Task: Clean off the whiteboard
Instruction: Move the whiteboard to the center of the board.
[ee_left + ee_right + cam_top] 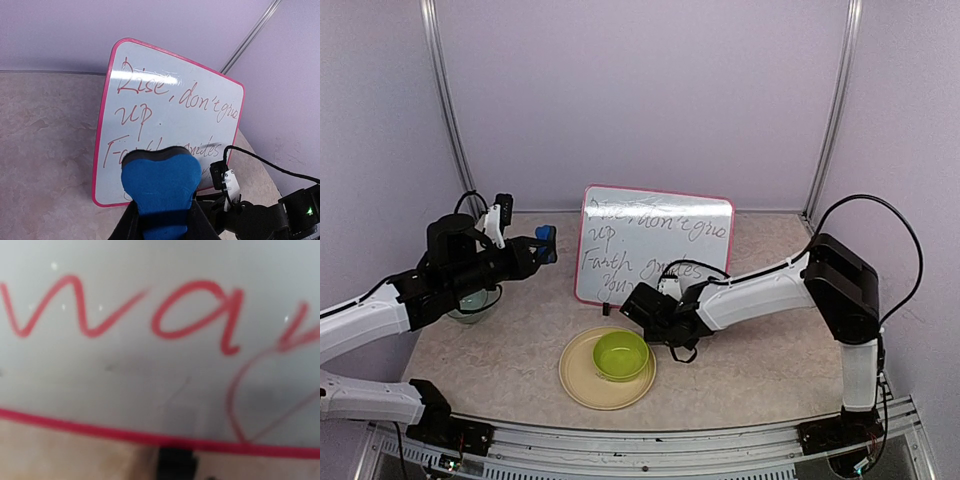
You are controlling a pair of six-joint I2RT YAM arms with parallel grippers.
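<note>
Across the back of the worktop (520,345), a pale marbled beige surface, run plain lilac walls (640,90); a slim metal post (447,100) climbs each rear corner. Near the middle of the worktop stands the whiteboard (655,235), upright on its long side and well in front of the rear wall; red handwriting (150,85) covers most of it inside the pink-red frame; a small black foot (175,462) props its lower edge on the beige surface.

Near the front edge, before the board, lies a cream plate (578,385) with a lime-green bowl (621,355) sitting in it; a clear glass bowl (472,302) sits by the left edge, under the left arm.

The left gripper (542,246) hangs above the worktop, left of the board and apart from it; its jaws are clamped on a blue eraser (161,187), which faces the writing. The right gripper (628,300) is low at the board's bottom edge, its arm reaching in from the right across the board's lower right corner; its fingers are hidden, so I cannot tell how wide they stand; a black cable (880,205) loops over that arm.
</note>
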